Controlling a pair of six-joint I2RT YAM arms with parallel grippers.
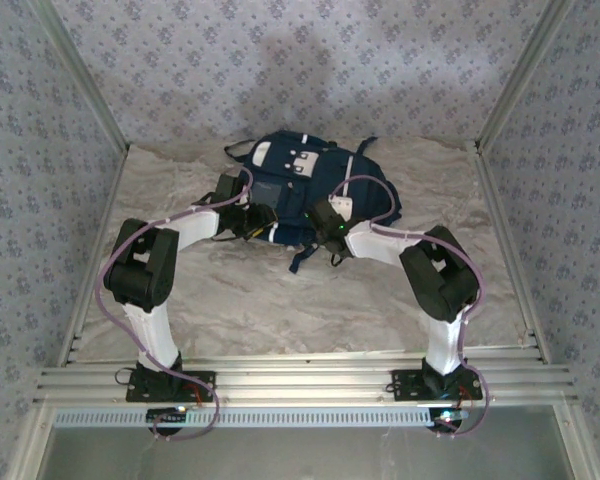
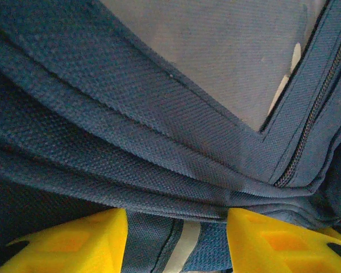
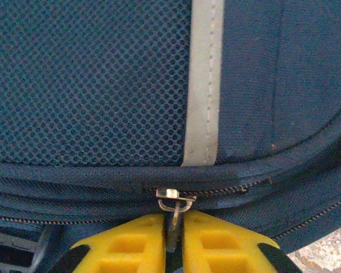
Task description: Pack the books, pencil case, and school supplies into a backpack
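Your right gripper (image 3: 171, 223) is clamped on the zipper pull (image 3: 174, 199). The yellow fingers are pinched nearly together with the metal tab caught between them, and the slider sits just past the tips on the zip line. Beyond the slider is the backpack (image 3: 261, 85) face, with the navy mesh panel (image 3: 85, 74) left of the tips and the pale vertical stripe (image 3: 204, 85) ahead, slightly right. On your left gripper (image 2: 173, 227) the fingers (image 2: 85, 239) stand apart, with navy fabric and a light strip (image 2: 184, 244) in the gap. Can't tell if that fabric is actually clamped. Ahead of those tips are stacked folds, then a grey patch (image 2: 216, 45), and a zipper track (image 2: 315, 108) off to the right. In the top view both grippers sit at the backpack's near edge, and the pack lies on the marble table (image 1: 280, 300) beyond them.
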